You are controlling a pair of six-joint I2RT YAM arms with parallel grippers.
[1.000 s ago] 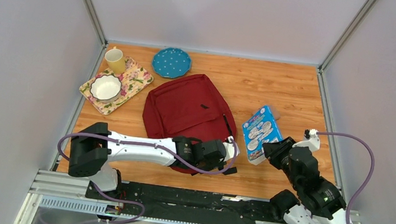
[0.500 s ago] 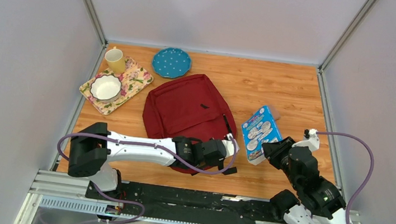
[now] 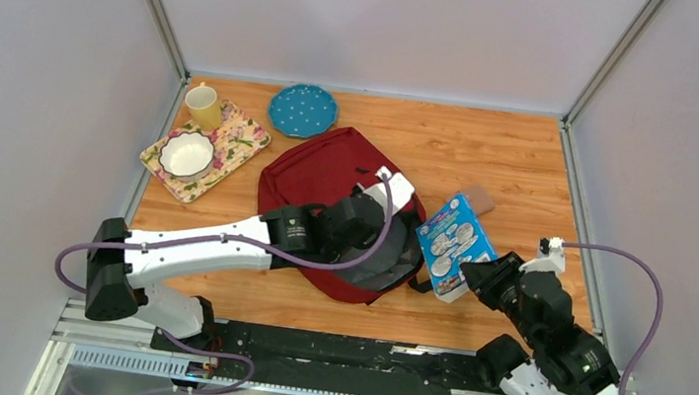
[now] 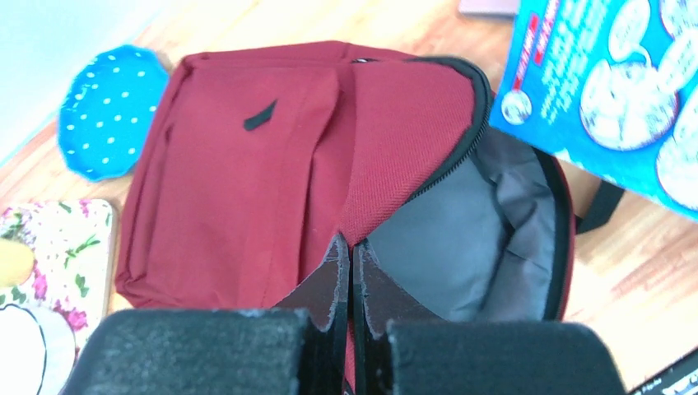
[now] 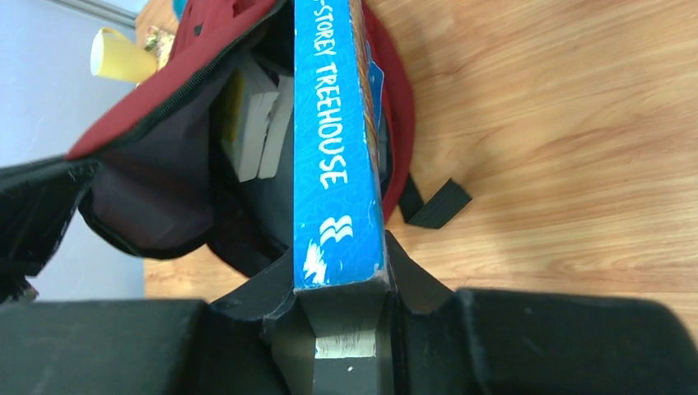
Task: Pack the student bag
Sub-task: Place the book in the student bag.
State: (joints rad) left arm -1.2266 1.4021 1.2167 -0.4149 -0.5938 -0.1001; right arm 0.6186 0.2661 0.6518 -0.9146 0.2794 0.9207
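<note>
1. The left gripper [image 4: 346, 257], pinched shut on the flap's edge, has lifted the student bag [image 3: 324, 170] open at centre frame on the surface [image 3: 509, 156] (grey lining [image 4: 444, 239] now shows).
2. The right gripper [image 5: 342, 276], clamped on the blue book [image 5: 333, 140], has edged toward the mouth, so insertion looks ready.

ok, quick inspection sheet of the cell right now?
Surface: wooden table, no damage seen.
Job's things: student bag lying flat, main compartment open; books inside; blue book at its mouth.
Clutter: floral tray with white bowl; yellow mug at its far corner; dotted plate.
Grippers: left gripper jaws shut on bag flap; right gripper jaws shut on blue book.
Cables: purple cables along both arms; left one crosses the bag.
Surroundings: grey walls; small brown item on the table behind the blue book.
</note>
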